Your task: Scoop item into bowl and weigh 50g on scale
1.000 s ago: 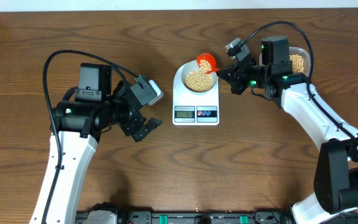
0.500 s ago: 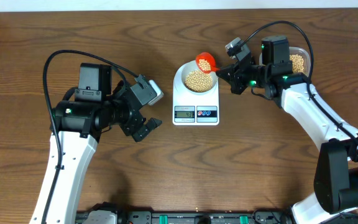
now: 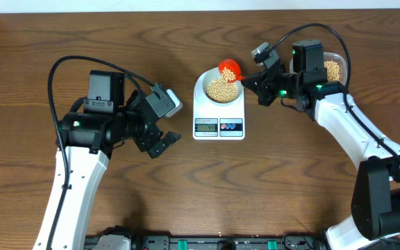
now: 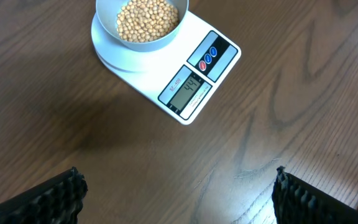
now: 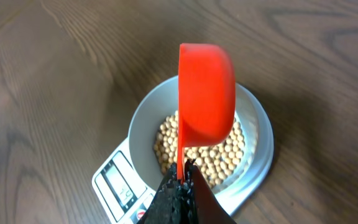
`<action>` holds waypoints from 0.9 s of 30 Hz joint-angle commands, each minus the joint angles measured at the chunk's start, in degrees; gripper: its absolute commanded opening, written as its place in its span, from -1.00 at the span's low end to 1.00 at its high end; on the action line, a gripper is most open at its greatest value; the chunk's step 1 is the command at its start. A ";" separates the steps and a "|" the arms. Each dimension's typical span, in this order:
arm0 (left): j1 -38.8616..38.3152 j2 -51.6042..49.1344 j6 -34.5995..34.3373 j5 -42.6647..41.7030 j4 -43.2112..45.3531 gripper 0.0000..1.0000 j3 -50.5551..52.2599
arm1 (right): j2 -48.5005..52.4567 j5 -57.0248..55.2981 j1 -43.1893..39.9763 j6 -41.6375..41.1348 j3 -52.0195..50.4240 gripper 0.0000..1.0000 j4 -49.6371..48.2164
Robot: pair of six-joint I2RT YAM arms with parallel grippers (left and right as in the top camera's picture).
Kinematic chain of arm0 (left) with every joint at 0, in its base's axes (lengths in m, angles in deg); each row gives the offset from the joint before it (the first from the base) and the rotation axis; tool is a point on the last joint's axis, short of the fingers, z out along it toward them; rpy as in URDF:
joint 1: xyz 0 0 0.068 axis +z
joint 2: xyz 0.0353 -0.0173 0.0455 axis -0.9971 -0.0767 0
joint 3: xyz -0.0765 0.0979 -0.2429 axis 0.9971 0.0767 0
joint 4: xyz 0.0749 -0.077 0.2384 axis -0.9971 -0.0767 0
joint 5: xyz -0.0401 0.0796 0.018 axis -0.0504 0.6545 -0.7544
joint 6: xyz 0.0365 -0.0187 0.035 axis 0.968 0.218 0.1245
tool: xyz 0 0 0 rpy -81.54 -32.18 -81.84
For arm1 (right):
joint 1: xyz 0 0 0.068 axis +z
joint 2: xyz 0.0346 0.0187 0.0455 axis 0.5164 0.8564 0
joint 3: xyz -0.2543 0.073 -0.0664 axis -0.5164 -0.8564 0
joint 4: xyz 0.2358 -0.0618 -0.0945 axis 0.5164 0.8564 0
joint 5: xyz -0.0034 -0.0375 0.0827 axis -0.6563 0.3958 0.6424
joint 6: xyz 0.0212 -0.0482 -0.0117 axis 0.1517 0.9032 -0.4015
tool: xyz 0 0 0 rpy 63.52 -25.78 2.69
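Note:
The white scale (image 3: 219, 114) stands mid-table with the pale bowl (image 3: 203, 92) on its platform. Tan beans (image 3: 221, 89) fill the bowl's bottom. An orange-red scoop (image 3: 230, 69) hangs tipped on its side over the bowl's right rim; my right gripper (image 3: 248, 80) is shut on its thin handle. In the right wrist view the scoop (image 5: 206, 90) shows its back above the beans (image 5: 225, 155), the gripper (image 5: 182, 176) pinching the handle. My left gripper (image 3: 162, 144) is open left of the scale over bare wood. Its wrist view shows the scale (image 4: 185, 74), bowl (image 4: 110, 28) and widely parted fingers (image 4: 58, 199).
A clear plastic tub (image 3: 341, 66) with more beans stands at the back right, partly hidden behind my right arm. The table's far edge meets a white strip at the top. Arm bases and a black rail line the near edge.

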 commanded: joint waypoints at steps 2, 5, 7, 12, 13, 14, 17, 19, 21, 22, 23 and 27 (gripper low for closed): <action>0.31 0.79 -0.28 0.13 -0.17 0.96 -0.90 | -1.86 1.22 0.50 1.03 -0.28 -0.98 -0.57; 0.31 0.79 -0.26 0.13 -0.17 0.96 -0.90 | -1.81 0.55 1.05 1.05 -0.28 -0.98 -0.20; 0.31 0.79 -0.26 0.13 -0.17 0.96 -0.90 | -1.81 0.44 1.01 1.05 -0.28 -0.98 -0.17; 0.31 0.79 -0.26 0.13 -0.17 0.96 -0.90 | -1.81 0.46 1.05 1.03 -0.28 -0.98 -0.28; 0.31 0.79 -0.28 0.13 -0.17 0.96 -0.90 | -1.81 0.46 1.05 1.03 -0.28 -0.98 -0.28; 0.31 0.79 -0.28 0.13 -0.17 0.96 -0.87 | -1.81 0.42 1.03 1.05 -0.28 -0.98 -0.28; 0.31 0.79 -0.26 0.13 -0.17 0.96 -0.90 | -1.81 0.11 1.01 1.05 -0.28 -0.98 -0.61; 0.31 0.79 -0.26 0.13 -0.17 0.96 -0.90 | -1.84 0.00 1.03 1.05 -0.28 -0.98 -0.96; 0.31 0.79 -0.26 0.13 -0.17 0.96 -0.90 | -1.90 0.07 1.03 1.01 -0.28 -0.98 -1.27; 0.31 0.79 -0.26 0.13 -0.17 0.96 -0.90 | -2.01 0.28 1.03 1.01 -0.28 -0.98 -1.33; 0.31 0.79 -0.26 0.13 -0.17 0.96 -0.90 | -2.08 0.50 1.03 0.98 -0.28 -0.98 -1.42; 0.31 0.79 -0.26 0.13 -0.17 0.96 -0.90 | -2.67 0.85 1.03 0.94 -0.28 -0.98 -1.38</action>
